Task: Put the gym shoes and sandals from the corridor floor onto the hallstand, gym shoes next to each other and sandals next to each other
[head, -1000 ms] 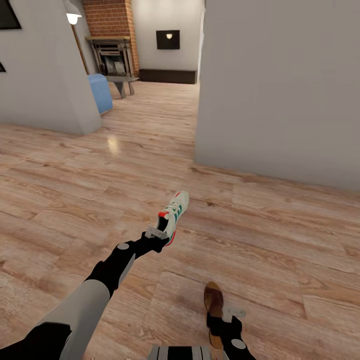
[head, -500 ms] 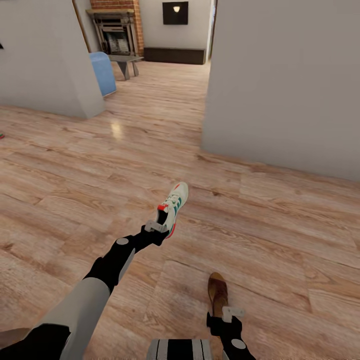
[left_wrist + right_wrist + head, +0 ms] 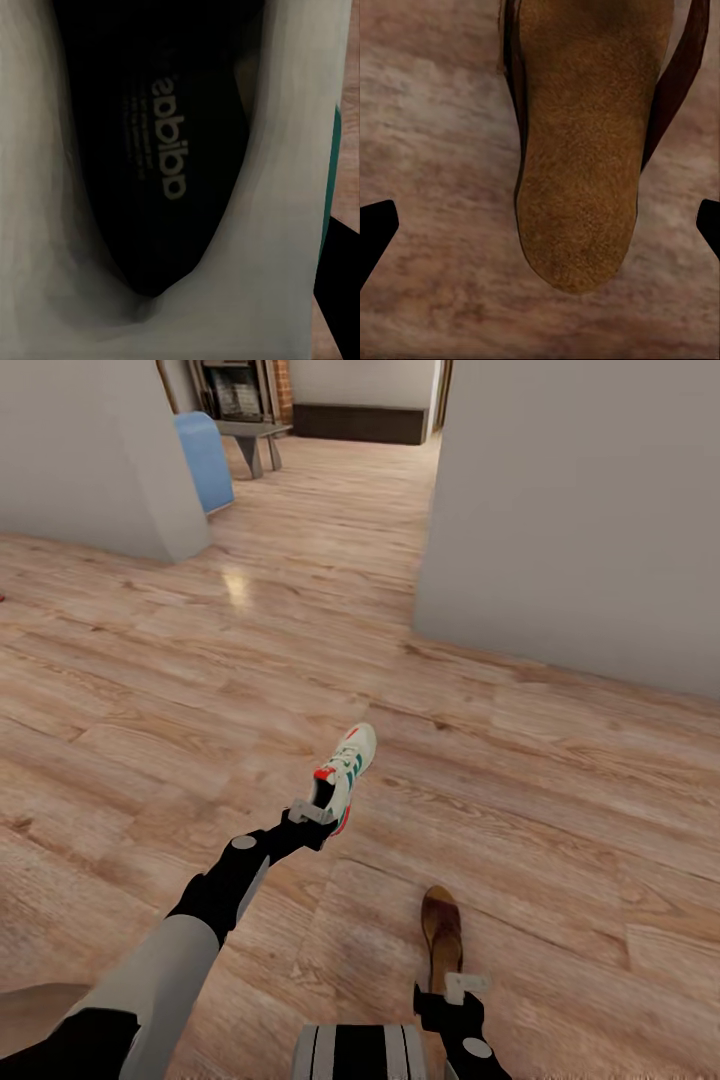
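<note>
White with green stripes, the gym shoe (image 3: 346, 775) is held at its heel by the left gripper (image 3: 312, 815), jaws closed on it, raised over the corridor floor (image 3: 560, 830). To its right and nearer, the right gripper (image 3: 455, 990) has its jaws wide open over the brown sandal (image 3: 441, 938) at its near end.

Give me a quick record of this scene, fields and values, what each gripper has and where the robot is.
left gripper: shut on heel of gym shoe, carried above the floor
right gripper: open and empty, over sandal's heel
floor: wood planks
surroundings: grey walls, blue object far back
rack: not seen
</note>
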`<state>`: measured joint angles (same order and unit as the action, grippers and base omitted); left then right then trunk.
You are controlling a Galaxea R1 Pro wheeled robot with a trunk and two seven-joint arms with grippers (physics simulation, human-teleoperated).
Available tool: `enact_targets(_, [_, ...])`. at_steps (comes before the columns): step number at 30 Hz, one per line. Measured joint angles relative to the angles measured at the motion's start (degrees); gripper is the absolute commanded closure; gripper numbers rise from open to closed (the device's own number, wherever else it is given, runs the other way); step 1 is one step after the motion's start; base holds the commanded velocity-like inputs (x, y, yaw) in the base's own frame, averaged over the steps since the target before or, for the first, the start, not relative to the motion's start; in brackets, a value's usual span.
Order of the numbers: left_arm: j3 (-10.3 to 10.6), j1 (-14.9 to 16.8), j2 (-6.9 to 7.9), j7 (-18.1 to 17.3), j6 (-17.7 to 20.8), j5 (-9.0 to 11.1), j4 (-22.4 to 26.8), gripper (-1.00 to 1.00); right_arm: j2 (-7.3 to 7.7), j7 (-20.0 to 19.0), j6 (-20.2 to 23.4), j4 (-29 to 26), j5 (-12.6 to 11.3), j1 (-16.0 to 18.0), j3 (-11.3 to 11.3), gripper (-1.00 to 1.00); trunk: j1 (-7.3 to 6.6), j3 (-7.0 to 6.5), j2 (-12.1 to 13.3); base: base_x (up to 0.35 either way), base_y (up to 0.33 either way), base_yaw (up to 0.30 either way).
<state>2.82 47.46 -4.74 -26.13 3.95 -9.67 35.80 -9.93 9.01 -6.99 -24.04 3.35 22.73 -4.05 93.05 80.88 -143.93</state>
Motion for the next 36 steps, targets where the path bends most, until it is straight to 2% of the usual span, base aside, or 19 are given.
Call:
enact_targets(15, [0.18,-0.01,-0.08,0.0,-0.05,0.01,0.0,1.0,0.0,-0.01,0.0,-0.09,-0.01,0.0,0.07,-1.0,0.39,4.35,-0.2,0.0,0.0,-0.103])
enact_targets(24, [0.11,-0.08,-0.08,0.06,-0.06,0.08,0.03,1.0,0.0,-0.02,-0.01,-0.07,0.07,0.01,0.14,-1.0,0.38,4.46,-0.21,0.0,0.0,-0.01])
enact_targets(32, [0.01,-0.08,-0.04,0.08,-0.06,0.02,0.03,1.0,0.0,-0.01,-0.01,-0.06,0.07,0.01,0.09,-1.0,0.59,6.25,-0.31,0.0,0.0,0.019])
enact_targets(36, [-0.02,-0.06,-0.07,0.08,-0.05,0.11,0.35,1.0,0.0,0.0,-0.05,-0.1,0.07,0.01,0.07,-1.0,0.59,6.42,-0.31,0.0,0.0,0.129])
